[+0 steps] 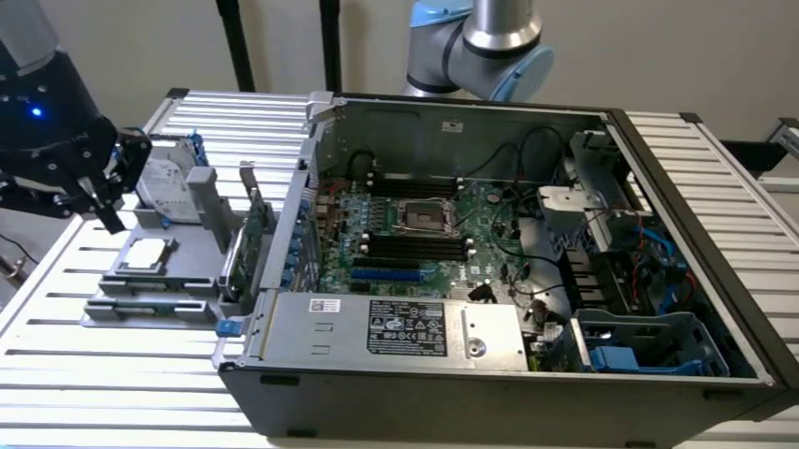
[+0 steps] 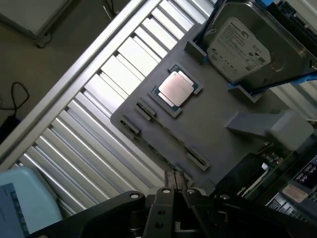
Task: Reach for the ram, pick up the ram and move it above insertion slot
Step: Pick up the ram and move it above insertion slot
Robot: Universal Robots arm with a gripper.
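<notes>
Hand [image 1: 103, 213] is clenched tight, hanging over the grey tray [image 1: 187, 281] near the table's [image 1: 100, 374] edge on the exterior view's left, beside the open PC case [image 1: 500, 393]. The ram [image 1: 156, 307], best I can tell, is the thin strip in the tray's end away from the hard drive [image 1: 168, 182], apart from the hand.

Ribbed bare-metal table [image 1: 699, 159], matt grey plastic tray [image 2: 208, 124]; satin metal-lidded processor [image 2: 174, 89], matt black fingers [image 1: 110, 213]
</notes>
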